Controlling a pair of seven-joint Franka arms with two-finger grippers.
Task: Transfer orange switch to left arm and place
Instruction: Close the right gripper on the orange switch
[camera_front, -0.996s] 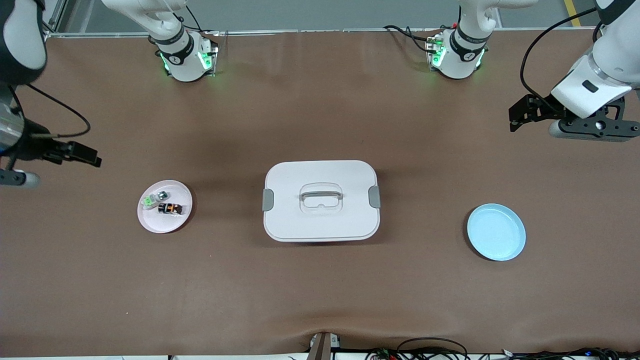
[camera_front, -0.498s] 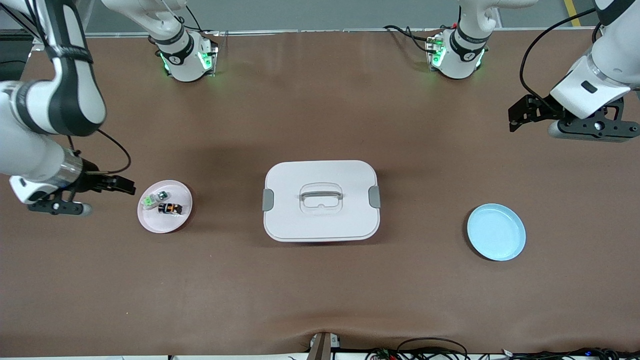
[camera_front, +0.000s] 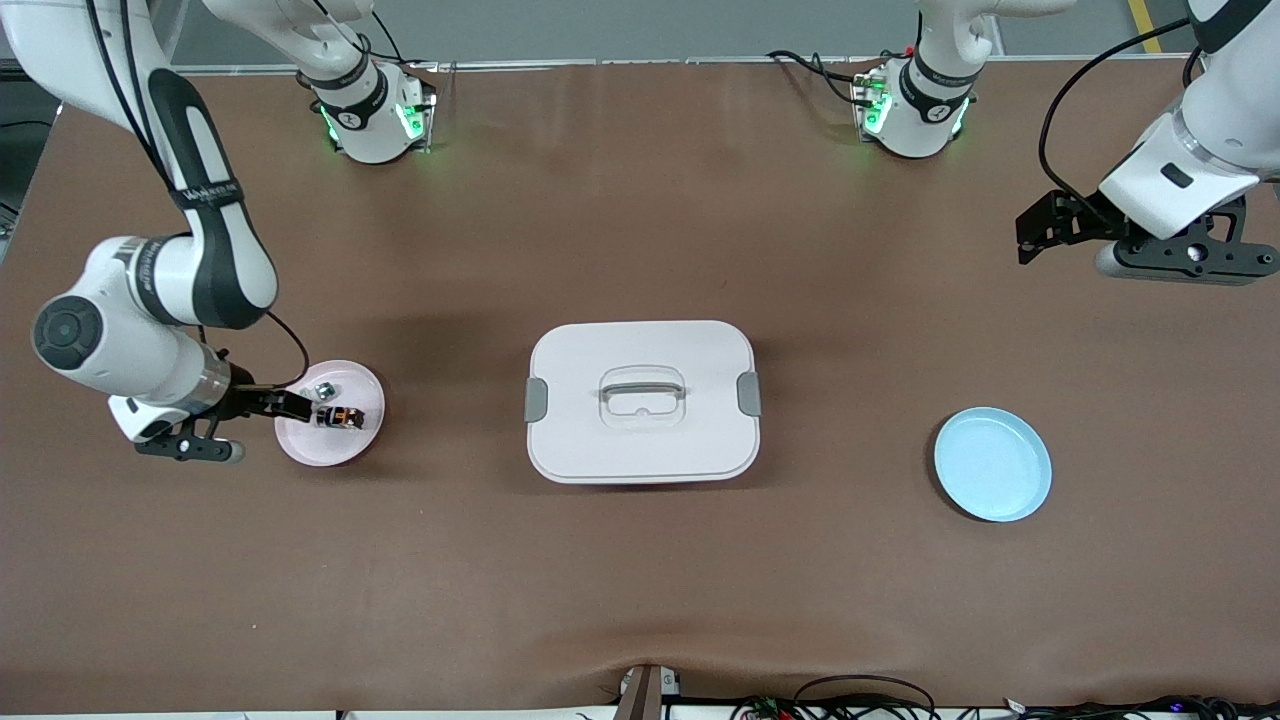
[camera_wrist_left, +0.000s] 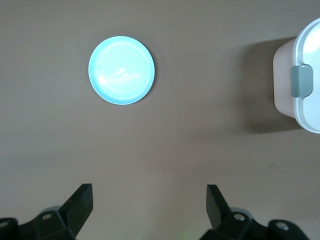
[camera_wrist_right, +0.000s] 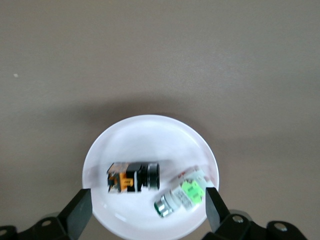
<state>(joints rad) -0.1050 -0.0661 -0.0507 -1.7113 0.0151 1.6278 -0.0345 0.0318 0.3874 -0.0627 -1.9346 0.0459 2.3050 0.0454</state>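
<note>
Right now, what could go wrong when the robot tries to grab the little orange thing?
The orange switch lies close beside the green-and-clear component on the pink plate, so the open right gripper might pinch or knock the wrong one. Later, the box sits between this plate and the blue plate, so a low carry could hit it.

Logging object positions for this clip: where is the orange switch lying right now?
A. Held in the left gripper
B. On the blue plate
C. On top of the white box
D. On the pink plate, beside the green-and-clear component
D: the orange switch lies on the pink plate beside the green-and-clear component, with the right gripper open over the plate.
</note>
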